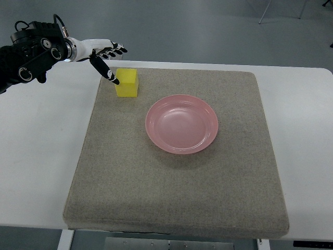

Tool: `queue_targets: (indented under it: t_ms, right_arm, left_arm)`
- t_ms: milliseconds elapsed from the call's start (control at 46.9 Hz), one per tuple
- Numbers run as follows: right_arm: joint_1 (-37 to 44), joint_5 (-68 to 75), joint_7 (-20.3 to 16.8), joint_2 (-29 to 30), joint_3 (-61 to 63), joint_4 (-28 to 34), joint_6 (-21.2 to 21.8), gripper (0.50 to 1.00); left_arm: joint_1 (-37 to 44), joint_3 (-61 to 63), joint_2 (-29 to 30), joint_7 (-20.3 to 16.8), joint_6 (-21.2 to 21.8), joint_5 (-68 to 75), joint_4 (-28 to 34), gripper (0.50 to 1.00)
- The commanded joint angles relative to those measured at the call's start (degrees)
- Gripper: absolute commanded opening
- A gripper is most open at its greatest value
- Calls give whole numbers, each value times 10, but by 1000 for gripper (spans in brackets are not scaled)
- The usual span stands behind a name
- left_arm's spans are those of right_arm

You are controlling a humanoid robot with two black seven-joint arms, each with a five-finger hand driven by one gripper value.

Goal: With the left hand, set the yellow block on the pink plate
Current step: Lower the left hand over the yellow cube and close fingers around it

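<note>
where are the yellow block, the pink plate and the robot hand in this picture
yellow block [127, 83], top view, on its front face
pink plate [181, 123], top view, on the bare middle of its bowl
left robot hand [105, 55], top view, on the middle of the hand

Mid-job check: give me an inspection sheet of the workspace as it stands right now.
Surface: white table with a grey felt mat lying flat on it.
Job's things: yellow block on the mat near its far left corner; pink plate near the mat's middle, empty, apart from the block.
Clutter: nothing seen.
Grippers: left hand reaches over the mat's far left corner, fingers spread, one fingertip at the block's left edge; no grasp yet. Right hand not in view.
Cables: black cable looped on the left forearm.
Surroundings: grey floor beyond the table; metal legs at top right.
</note>
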Motion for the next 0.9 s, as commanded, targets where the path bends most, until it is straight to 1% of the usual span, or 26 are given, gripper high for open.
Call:
queue_targets:
  t_ms: [0,107,235,341,491,534,576,619,640,662,683,768,832,875]
  right_arm:
    - [0,0,0,0,0,0,0,924]
    - [0,0,0,0,0,0,0,924]
    - [0,0,0,0,0,0,0,924]
    - [0,0,0,0,0,0,0,924]
    - [0,0,0,0,0,0,0,924]
    - [0,0,0,0,0,0,0,924]
    - [0,0,0,0,0,0,0,924]
    - [0,0,0,0,0,0,0,924]
    - [0,0,0,0,0,0,0,924]
    - [0,0,0,0,0,0,0,924]
    - [0,0,0,0,0,0,0,924]
    - [0,0,0,0,0,0,0,924]
    - [0,0,0,0,0,0,0,924]
    - [0,0,0,0,0,0,0,924]
  left_arm:
    - [0,11,-10,0,6,0,2,992]
    - [0,21,-18,0,16,0,3,992]
    - [0,45,-37,0,39,0,15,992]
    - [1,70,-61,0,50,0,39,992]
    - [2,81,-101,0,51,0,87,984]
    - [4,81,-110,0,51,0,97,971]
    - [5,81,-116,0,54,0,106,945]
    - [5,86,-120,0,60,0,110,934]
    - [5,93,-122,0,65,0,111,917]
    - [5,99,-123,0,68,0,111,887]
    - [5,106,-125,0,73,0,111,874]
    - [4,129,-127,0,95,-1,111,855]
    - [4,135,-127,0,103,-1,111,814]
    - [4,135,-127,0,103,-1,111,778]
